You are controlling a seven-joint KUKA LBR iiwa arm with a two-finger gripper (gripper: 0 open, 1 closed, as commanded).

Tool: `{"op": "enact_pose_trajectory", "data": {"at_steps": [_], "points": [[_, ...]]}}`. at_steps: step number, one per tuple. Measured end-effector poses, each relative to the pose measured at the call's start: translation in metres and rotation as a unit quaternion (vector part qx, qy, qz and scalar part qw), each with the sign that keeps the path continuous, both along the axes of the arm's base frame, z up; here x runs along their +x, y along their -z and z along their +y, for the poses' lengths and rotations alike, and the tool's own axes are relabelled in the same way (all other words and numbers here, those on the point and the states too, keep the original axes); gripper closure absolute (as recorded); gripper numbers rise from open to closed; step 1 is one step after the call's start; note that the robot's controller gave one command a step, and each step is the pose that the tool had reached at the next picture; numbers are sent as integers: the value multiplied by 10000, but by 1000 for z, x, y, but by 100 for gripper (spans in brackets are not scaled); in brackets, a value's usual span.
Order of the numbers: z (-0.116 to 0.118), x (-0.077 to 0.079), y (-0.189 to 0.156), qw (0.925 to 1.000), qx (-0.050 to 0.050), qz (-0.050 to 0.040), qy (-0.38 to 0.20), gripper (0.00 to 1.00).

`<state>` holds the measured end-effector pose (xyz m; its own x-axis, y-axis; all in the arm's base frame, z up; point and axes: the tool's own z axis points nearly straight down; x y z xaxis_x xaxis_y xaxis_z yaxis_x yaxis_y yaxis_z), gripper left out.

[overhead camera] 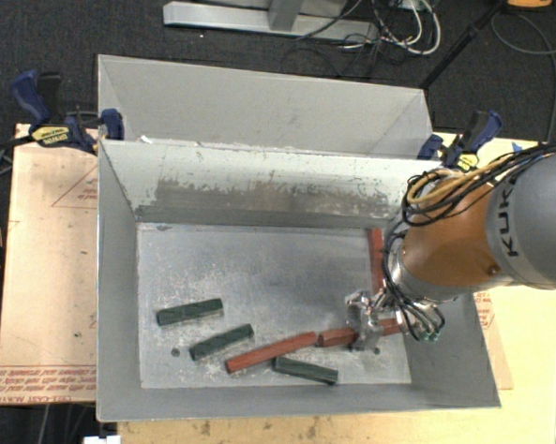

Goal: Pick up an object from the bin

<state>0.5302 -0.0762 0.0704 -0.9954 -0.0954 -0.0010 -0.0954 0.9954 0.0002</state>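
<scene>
My gripper [367,327] is low in the right part of the bin, over the middle of a red-brown bar [275,350] that lies just right of a long slanted one on the floor. The long bar ends short of the gripper. A dark green bar [305,369] lies just below the long red-brown one, near the front wall. A third red-brown bar [376,258] stands along the right wall, just behind the gripper and partly hidden by the arm.
Two more dark green bars lie to the left on the bin floor, one [221,341] next to the long red-brown bar's left end and one [190,311] farther left. The orange-covered arm hangs over the bin's right side.
</scene>
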Motion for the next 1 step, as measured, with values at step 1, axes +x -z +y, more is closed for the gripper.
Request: {"op": "enact_pose_trajectory", "data": {"at_steps": [1], "points": [[-23, 16, -131, 9978, 0, -11, -659, 100]]}}
